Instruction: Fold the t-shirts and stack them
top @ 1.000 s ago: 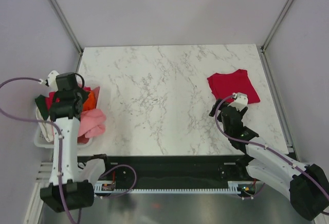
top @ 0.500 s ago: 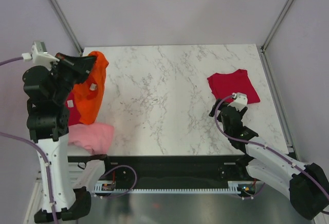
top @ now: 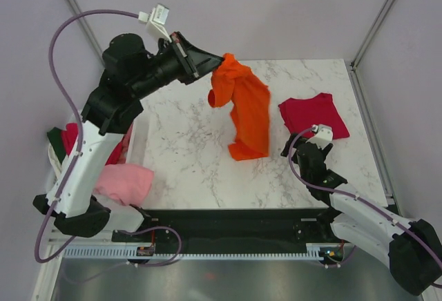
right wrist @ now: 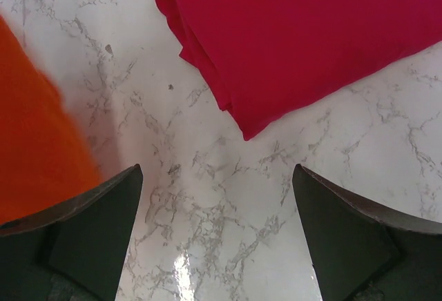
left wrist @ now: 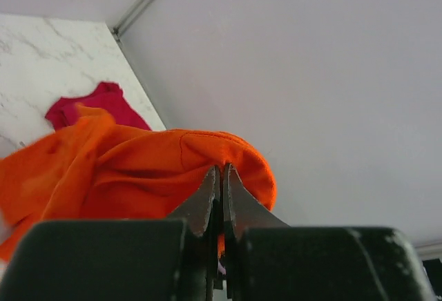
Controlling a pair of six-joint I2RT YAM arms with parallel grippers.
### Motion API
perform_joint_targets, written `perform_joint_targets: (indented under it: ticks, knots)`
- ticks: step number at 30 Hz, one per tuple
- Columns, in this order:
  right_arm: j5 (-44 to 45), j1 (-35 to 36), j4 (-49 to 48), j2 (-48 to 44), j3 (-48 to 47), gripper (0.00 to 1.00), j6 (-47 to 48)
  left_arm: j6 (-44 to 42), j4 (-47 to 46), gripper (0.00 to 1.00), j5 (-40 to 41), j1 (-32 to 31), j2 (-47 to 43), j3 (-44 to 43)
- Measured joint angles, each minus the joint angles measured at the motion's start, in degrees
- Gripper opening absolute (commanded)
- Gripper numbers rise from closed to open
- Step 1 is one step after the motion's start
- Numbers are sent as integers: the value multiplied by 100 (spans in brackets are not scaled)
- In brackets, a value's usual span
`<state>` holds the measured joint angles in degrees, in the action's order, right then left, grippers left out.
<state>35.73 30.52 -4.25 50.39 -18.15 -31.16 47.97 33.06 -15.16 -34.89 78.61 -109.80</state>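
Step in hand: carrying one tee out for folding. My left gripper [top: 219, 60] is clamped on the orange tee [top: 246, 111], which hangs over the marble table [top: 179, 114]. My right gripper [right wrist: 215, 173] stands spread and empty beside the folded red tee [top: 314, 114]. The next move, as I judge it, is to lower the orange tee and lay it flat. Plain grey walls [top: 228, 11] enclose the table.

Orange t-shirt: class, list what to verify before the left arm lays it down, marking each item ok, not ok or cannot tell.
1. Grip: left pincer shut on orange t-shirt: ok.
2. Helper: right pincer open, empty: ok.
3. Gap between orange t-shirt and folded red t-shirt: ok.
4. Bare table beneath it: ok.
5. Shirt spread flat: not ok, hangs bunched.
6. Lower hem touching the table: cannot tell.
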Motion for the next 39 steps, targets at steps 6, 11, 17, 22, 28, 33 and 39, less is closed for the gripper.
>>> perform_joint_targets:
  ticks: [6,11,17,22,28,33,39]
  knots:
    - [13,0,-2,-144,0,98,-7,2,-208,2,273,699,-1067,651]
    - [9,2,2,-197,0,98,-4,-7,-363,2,881,1565,-2249,3025]
    - [-68,0,4,-7,-28,92,96,-59,-315,2,1541,1624,-2743,5786]
    - [-138,-2,297,896,-667,93,87,-175,-76,2,2218,1631,-3491,6577]
    - [-385,-214,363,1543,-1285,93,-15,-404,341,2,3810,1650,-4516,6166]
    - [-892,-769,479,2280,-1834,80,-59,-540,407,2,4308,1657,-4605,5836]
    - [-1762,-990,697,3635,-2916,62,162,-592,286,2,3829,1657,-4247,5982]
